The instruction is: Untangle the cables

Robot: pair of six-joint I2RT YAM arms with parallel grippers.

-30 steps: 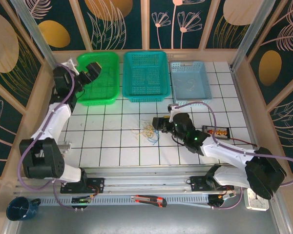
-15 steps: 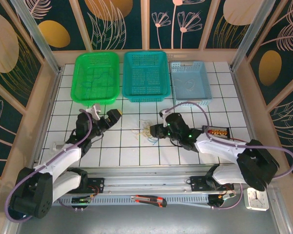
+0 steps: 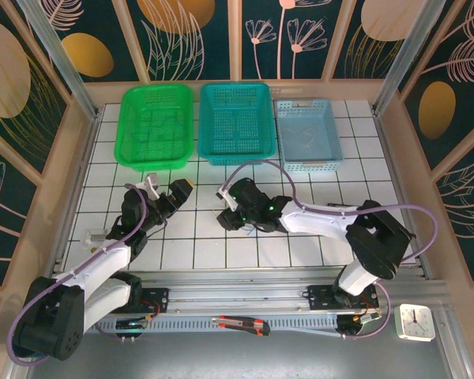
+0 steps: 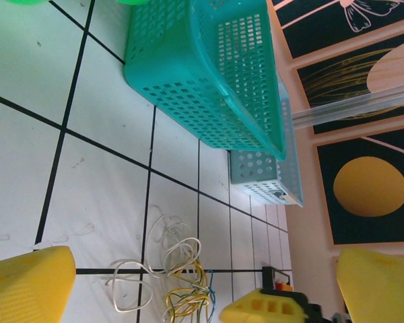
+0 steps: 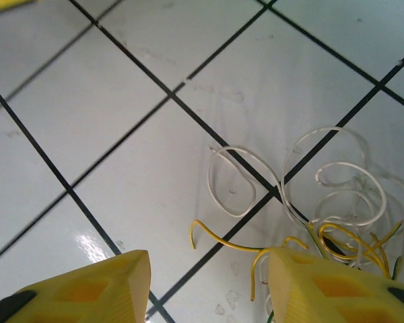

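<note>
One green basket (image 3: pixel 120 134), one teal basket (image 3: pixel 235 158) and one pale-blue basket (image 3: pixel 310 164), upper centre; one clump of cables (image 5: pixel 337 202), centre, below the right gripper (image 5: pixel 209 269), jaws part-open and empty; left gripper (image 3: pixel 167 188), jaws wide.

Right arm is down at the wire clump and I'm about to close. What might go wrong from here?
1. The right gripper sits over a yellow wire end, but white loops and more strands crowd its right finger. Closing may pinch several and tighten the tangle.
2. The left gripper hangs open beside the cables, pinning nothing, so a pull would likely drag the whole clump.
</note>
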